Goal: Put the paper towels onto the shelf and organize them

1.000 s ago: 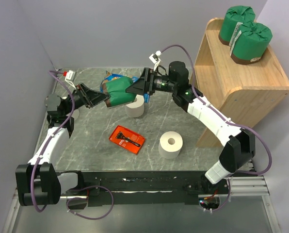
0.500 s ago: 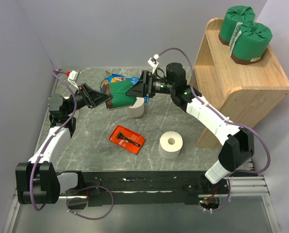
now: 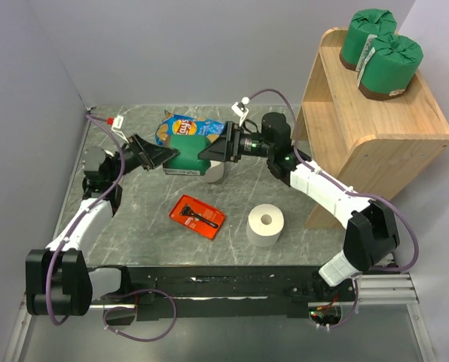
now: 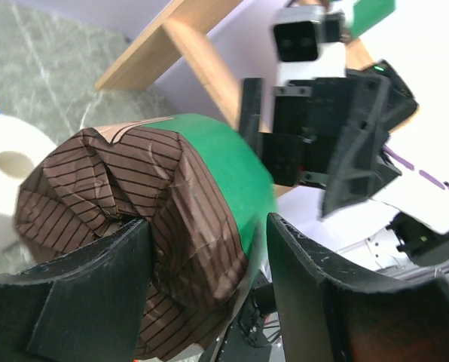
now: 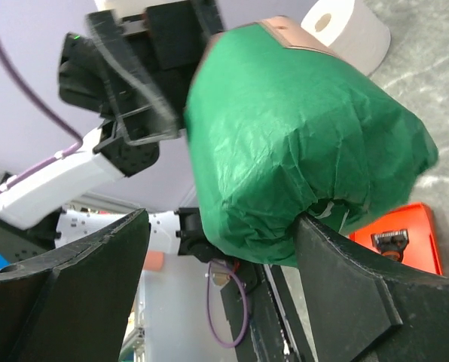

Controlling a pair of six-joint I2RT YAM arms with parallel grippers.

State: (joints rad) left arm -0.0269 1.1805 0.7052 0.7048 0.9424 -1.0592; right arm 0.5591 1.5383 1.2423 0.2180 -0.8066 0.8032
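Gripping the brown-banded end of the green paper-wrapped towel roll, the left pincer holds it level. The roll's long axis runs straight into the right pincer, whose fingers straddle the far green end, a gap showing, not yet closed. The light wooden two-level shelf lies beyond that right pincer's wrist.

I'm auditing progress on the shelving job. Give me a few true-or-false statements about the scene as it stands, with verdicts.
1. Two green-wrapped rolls stand on the top level of the shelf. True.
2. The third green roll lies on the table. False: it is up in the air, and the left gripper is closed on its brown end.
3. The red tray holds a paper towel roll. False: it holds a razor, and a white roll stands beside it on the table.
4. The chip bag lies on the table, not on the shelf. True.
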